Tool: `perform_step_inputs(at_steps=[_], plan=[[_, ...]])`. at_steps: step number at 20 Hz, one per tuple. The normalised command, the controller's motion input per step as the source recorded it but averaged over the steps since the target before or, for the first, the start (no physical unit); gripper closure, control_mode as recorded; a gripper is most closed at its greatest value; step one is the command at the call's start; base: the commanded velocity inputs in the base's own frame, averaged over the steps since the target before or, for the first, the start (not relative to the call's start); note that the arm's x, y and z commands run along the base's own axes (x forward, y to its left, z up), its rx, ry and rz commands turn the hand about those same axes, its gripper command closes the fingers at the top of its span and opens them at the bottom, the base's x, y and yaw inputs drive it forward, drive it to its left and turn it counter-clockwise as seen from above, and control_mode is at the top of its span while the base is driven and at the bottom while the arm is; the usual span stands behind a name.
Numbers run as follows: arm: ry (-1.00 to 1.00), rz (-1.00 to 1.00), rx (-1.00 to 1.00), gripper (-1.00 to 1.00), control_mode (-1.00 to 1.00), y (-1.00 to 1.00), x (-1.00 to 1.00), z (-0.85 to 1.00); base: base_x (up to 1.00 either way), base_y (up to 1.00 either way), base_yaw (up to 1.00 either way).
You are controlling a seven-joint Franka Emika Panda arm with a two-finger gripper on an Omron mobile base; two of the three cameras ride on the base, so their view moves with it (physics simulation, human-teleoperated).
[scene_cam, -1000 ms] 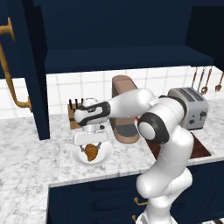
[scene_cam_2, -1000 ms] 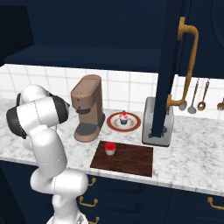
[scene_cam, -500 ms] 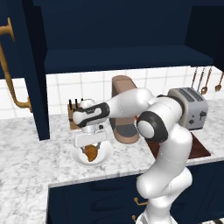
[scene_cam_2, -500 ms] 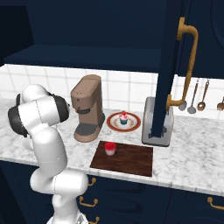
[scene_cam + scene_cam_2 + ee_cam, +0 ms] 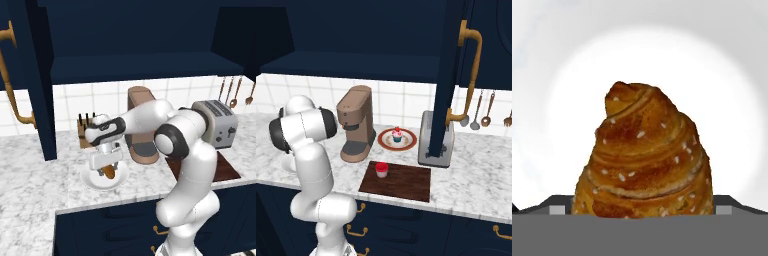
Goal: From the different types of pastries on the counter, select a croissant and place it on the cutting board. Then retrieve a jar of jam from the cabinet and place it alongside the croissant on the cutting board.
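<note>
At the near end of the counter (image 5: pixel 45 180), the gripper (image 5: pixel 107 166) is pinched on the croissant (image 5: pixel 109 171) just over a white plate (image 5: pixel 90 181), so step 1 looks underway, not done. Farther right, past the coffee maker (image 5: pixel 357 125), the cutting board (image 5: pixel 406 181) already holds the jar of jam (image 5: pixel 381 170) at its left end, w/ open room beside it; the cupboard door (image 5: pixel 448 75) hangs open beyond.

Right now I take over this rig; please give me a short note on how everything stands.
Gripper: fingers closed on the croissant, low over the white plate, left of the coffee machine.
Cutting board: a jar of jam stands on its left end.
Cupcake: on the round plate by the wall.
Left: carry the croissant to the board, beside the jar.
</note>
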Motion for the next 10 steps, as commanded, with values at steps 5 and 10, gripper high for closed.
perform_step_inputs(at_steps=[5,10], plan=[[0.16,0.03,0.17,1.00,-1.00,0.00,0.00,-0.06,0.00,0.00,0.00],[0.01,0.06,0.02,1.00,-1.00,0.00,-0.32,0.45,0.00,0.00,0.00]])
